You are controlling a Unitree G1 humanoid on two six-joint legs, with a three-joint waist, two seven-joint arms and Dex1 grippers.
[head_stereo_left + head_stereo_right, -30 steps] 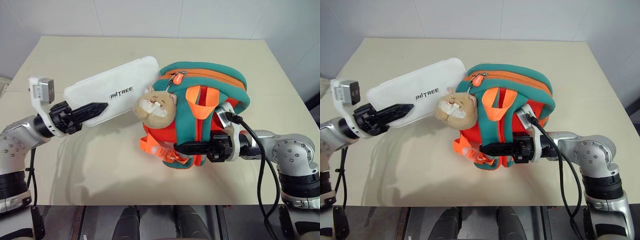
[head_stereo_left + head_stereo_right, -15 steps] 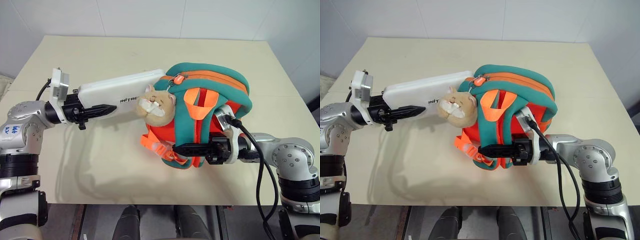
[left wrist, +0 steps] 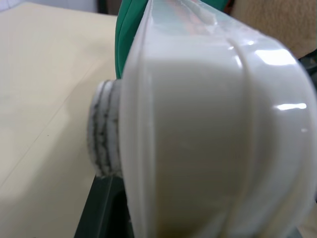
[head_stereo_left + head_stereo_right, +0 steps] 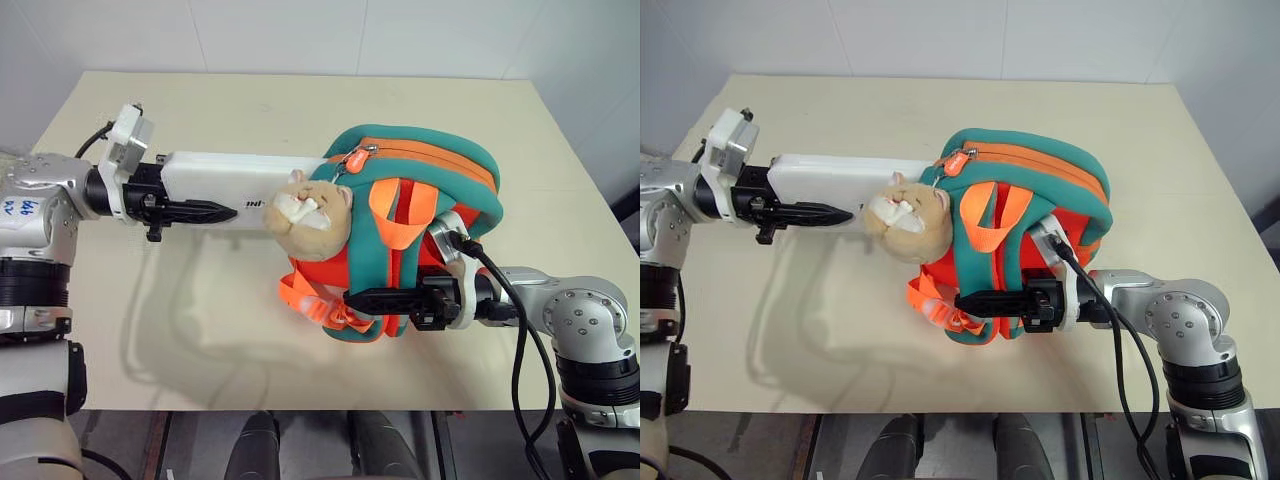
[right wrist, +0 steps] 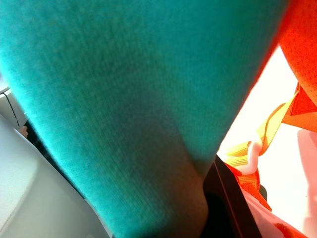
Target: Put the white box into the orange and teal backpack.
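The white box (image 4: 235,178) is held on edge above the table, level, with my left gripper (image 4: 225,200) shut on its near end. Its far end points at the orange and teal backpack (image 4: 425,170) and is hidden behind the tan plush animal (image 4: 310,215); I cannot tell whether it has entered the bag. In the left wrist view the box (image 3: 208,139) sits against a ribbed finger pad (image 3: 104,131). My right gripper (image 4: 358,298) is shut on a teal strap (image 5: 124,99) at the backpack's front, holding the bag upright.
The beige table (image 4: 200,330) has bare room in front and to the left of the backpack. Orange webbing and buckles (image 4: 315,305) hang at the bag's lower front. A black cable (image 4: 520,330) loops off my right arm.
My left gripper has rolled, so the box went from lying tilted with its top showing to standing on edge, closer to the backpack. The right gripper kept still.
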